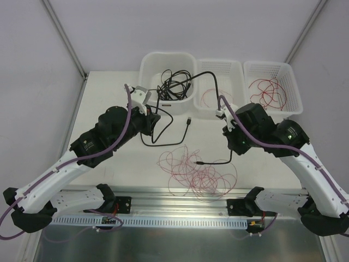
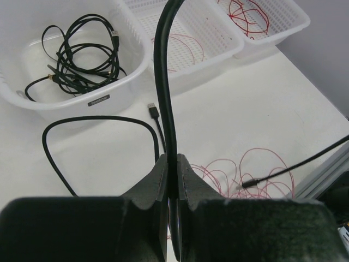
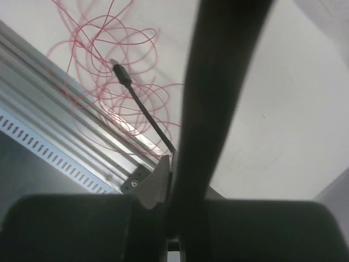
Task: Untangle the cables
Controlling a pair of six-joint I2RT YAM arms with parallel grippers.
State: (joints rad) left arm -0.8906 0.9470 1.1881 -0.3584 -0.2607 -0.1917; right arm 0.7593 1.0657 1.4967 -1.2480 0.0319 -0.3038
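Note:
One long black cable (image 1: pixel 203 74) hangs between both grippers. My left gripper (image 1: pixel 156 117) is shut on it; in the left wrist view the cable (image 2: pixel 163 82) rises from the closed jaws (image 2: pixel 172 159). My right gripper (image 1: pixel 229 134) is shut on the same cable, which fills the right wrist view (image 3: pixel 218 103) above the jaws (image 3: pixel 177 164). Its tail ends in a plug (image 1: pixel 198 162) lying over a tangle of thin red wires (image 1: pixel 199 173). Its other end loops on the table to a USB plug (image 1: pixel 188 120).
A white bin (image 1: pixel 147 61) at the back holds several coiled black cables (image 1: pixel 173 84). A middle basket (image 1: pixel 235 65) holds one red wire loop (image 1: pixel 209 99). The right basket (image 1: pixel 294 82) holds red wires (image 1: pixel 266 91). A metal rail (image 1: pixel 180 197) runs along the near edge.

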